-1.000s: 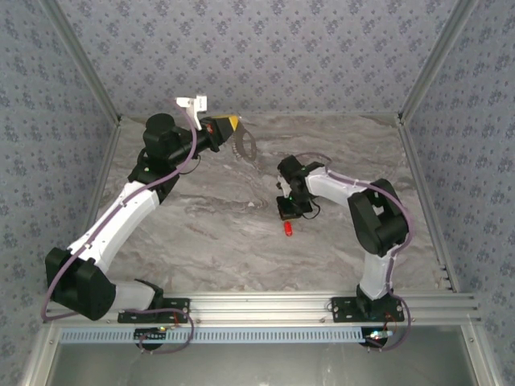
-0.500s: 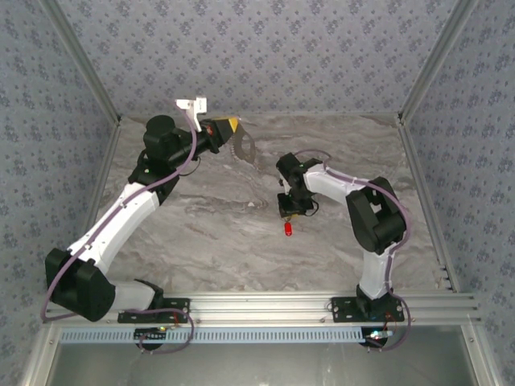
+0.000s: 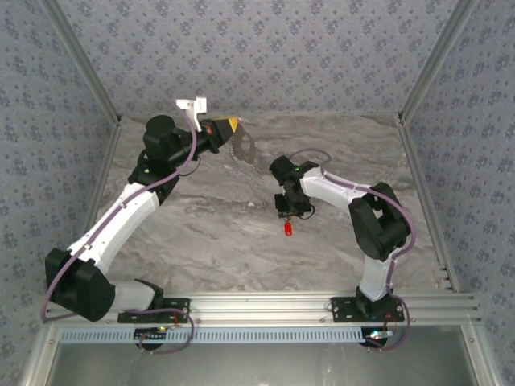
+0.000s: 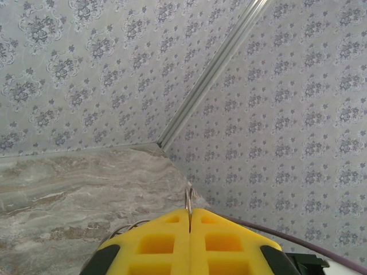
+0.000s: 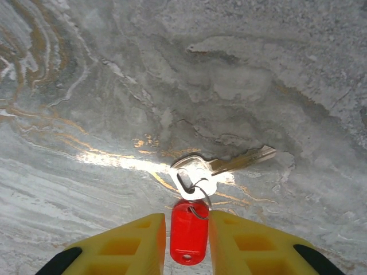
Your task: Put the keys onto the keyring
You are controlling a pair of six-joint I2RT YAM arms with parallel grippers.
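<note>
The keys [image 5: 226, 165] are one silver key lying flat on the marble, joined by a small wire loop to a red tag [image 5: 188, 232]. My right gripper [image 5: 186, 222] hangs low over them and is open, the red tag lying between its yellow fingers [image 5: 137, 240] with a narrow gap on the left. From above, the red tag [image 3: 287, 231] sits just in front of the right gripper [image 3: 284, 211]. My left gripper [image 4: 190, 213] is shut on the keyring [image 4: 189, 197], a thin metal loop sticking out edge-on. It holds the keyring [image 3: 244, 146] up at the back of the table.
Patterned walls close off the back and both sides, and a metal corner post [image 4: 212, 74] stands near the left gripper. A metal rail [image 3: 265, 305] runs along the near edge. The marble tabletop [image 3: 217, 233] lies between the two arms.
The right gripper's jaws have parted from shut, and its wrist has shifted slightly left and back. The red tag has stayed in place. The left arm has not moved.
</note>
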